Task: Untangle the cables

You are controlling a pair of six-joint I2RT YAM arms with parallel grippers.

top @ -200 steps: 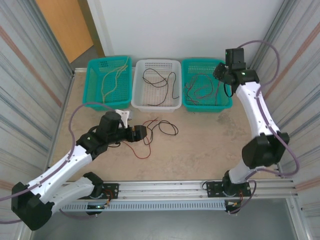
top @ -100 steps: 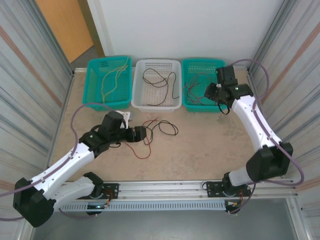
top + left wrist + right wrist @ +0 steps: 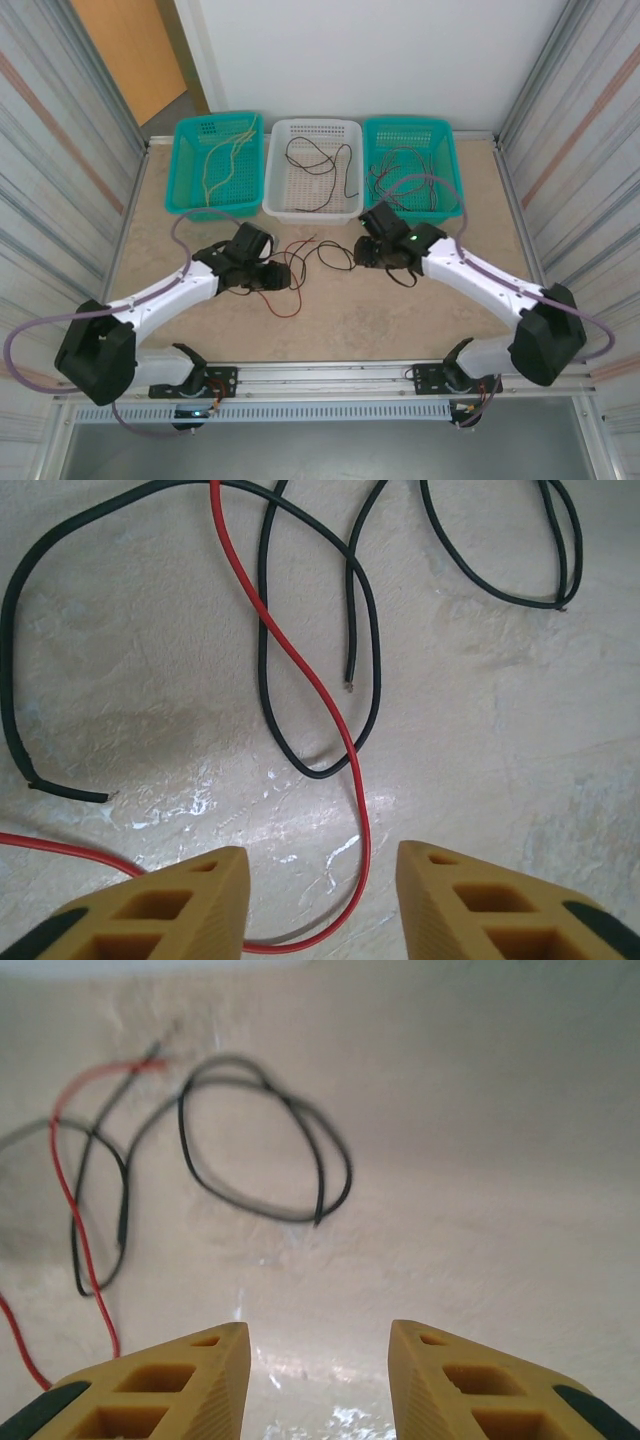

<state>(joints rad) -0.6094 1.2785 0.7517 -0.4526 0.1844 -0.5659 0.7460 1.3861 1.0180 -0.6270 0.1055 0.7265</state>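
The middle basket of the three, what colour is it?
The middle basket is white with perforated walls; the top external view shows it best.

Bare counter (image 3: 360, 312) open across the lower centre of the top view, loose cables (image 3: 322, 256) strewn mid-frame between left gripper (image 3: 288, 274) and right gripper (image 3: 360, 250), three baskets (image 3: 313, 210) lining the upper edge, corrugated walls (image 3: 60, 150) closing both sides.
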